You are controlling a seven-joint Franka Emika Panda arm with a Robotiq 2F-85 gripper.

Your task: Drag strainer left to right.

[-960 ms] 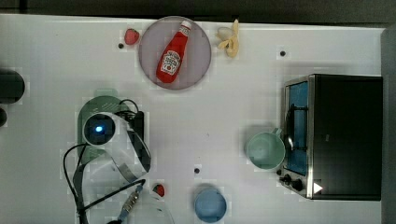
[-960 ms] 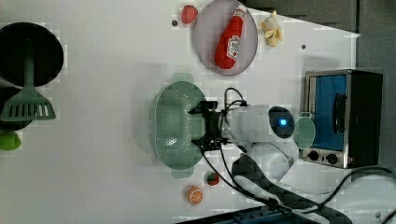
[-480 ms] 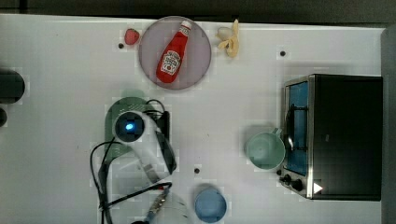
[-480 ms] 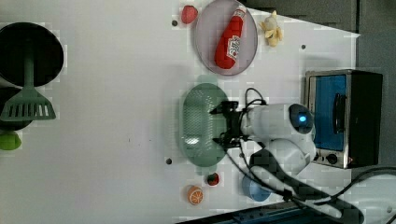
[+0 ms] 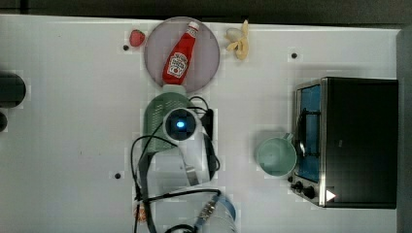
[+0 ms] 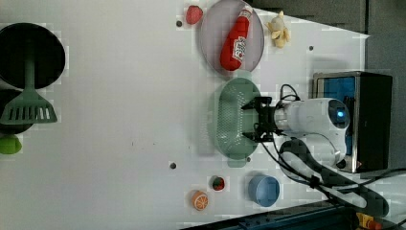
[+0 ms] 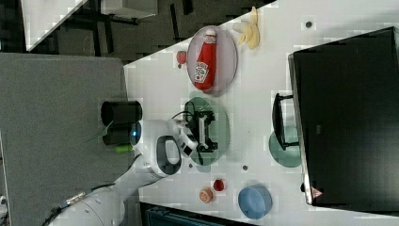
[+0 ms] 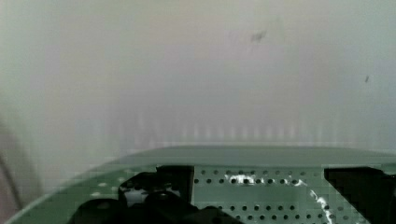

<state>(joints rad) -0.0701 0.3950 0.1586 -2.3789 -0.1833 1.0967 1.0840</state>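
The strainer [image 5: 155, 119] is a pale mint-green oval colander just below the plate in the top view. My gripper [image 6: 252, 120] reaches down into its basin, open, with the jaws spread wide along the strainer's [image 6: 227, 120] length. The white wrist hides most of the basin in the top view. In the right view the gripper [image 7: 206, 132] stands inside the strainer [image 7: 222, 123]. The wrist view shows the perforated floor [image 8: 261, 186] between two dark fingers [image 8: 159, 184], with the far rim beyond.
A plate [image 5: 206, 58] with a ketchup bottle [image 5: 180, 53] touches the strainer's end tab. A mint mug [image 5: 276, 155] and toaster oven [image 5: 350, 141] stand at the top view's right. Blue bowl [image 6: 263, 190], orange slice [image 6: 200, 200], banana [image 5: 239, 41], strawberry [image 5: 137, 37], and a black pan [image 6: 28, 55] with spatula [image 6: 28, 103].
The arm and the strainer have slid together toward the top view's right, ending beneath the ketchup plate. The jaws stay spread inside the basin.
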